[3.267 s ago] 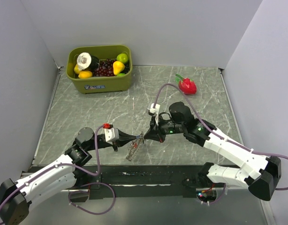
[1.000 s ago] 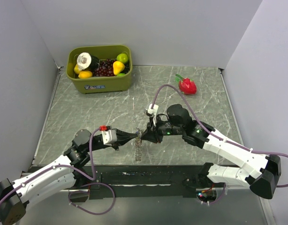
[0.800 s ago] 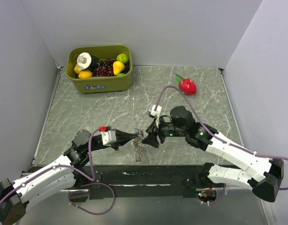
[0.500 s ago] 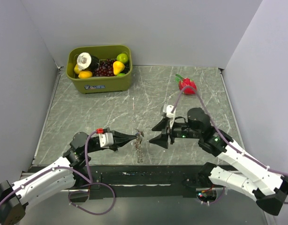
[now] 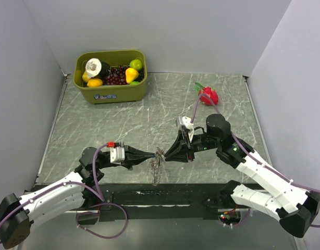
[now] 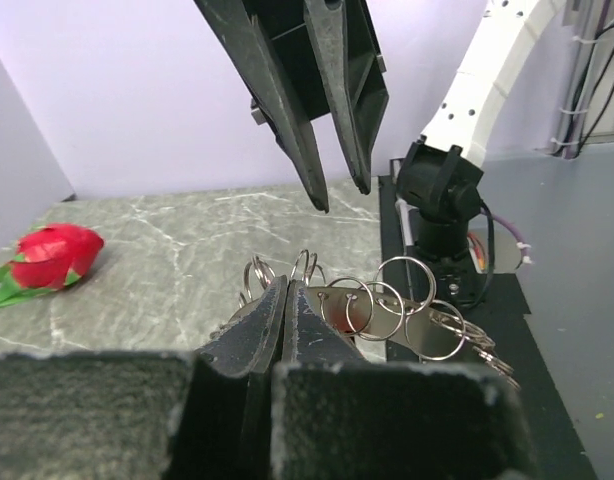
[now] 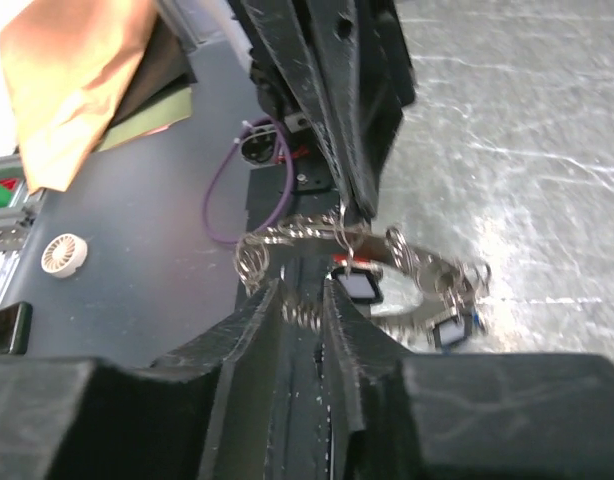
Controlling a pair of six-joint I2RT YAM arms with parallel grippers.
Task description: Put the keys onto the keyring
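Top external view places the work well apart from the olive-green plastic bin (image 5: 110, 89) of toy fruit, nearer the arm bases and to the bin's right. The keyring (image 5: 158, 156), a bunch of linked silvery wire split rings, is held clear of the grey marbled tabletop (image 5: 97, 130) by the left gripper (image 5: 151, 154). Its black fingers are clenched flat on one ring, and in the left wrist view the other rings are seen fanning out beyond the closed tips. The bunch is judged to be lifted and turned sideways so that a ring's edge is offered to the other arm.

The right gripper (image 5: 167, 155) is aimed at the keyring from the side farther from the bin. In the left wrist view its jaws are seen parted a little, tips just above the rings, with nothing visibly pinched.

The keys (image 7: 359, 288), tiny metal ones with dark and blue plastic heads, are seen hanging from the rings in the right wrist view, so those are taken as already threaded. Whether any key remains off cannot be told.

A red toy dragon fruit (image 5: 208, 96) is left level with the bin, far to its right.

A small label (image 5: 109, 96) is stuck on the bin's front wall, but its writing is too small to be read. No other lettering is legible.
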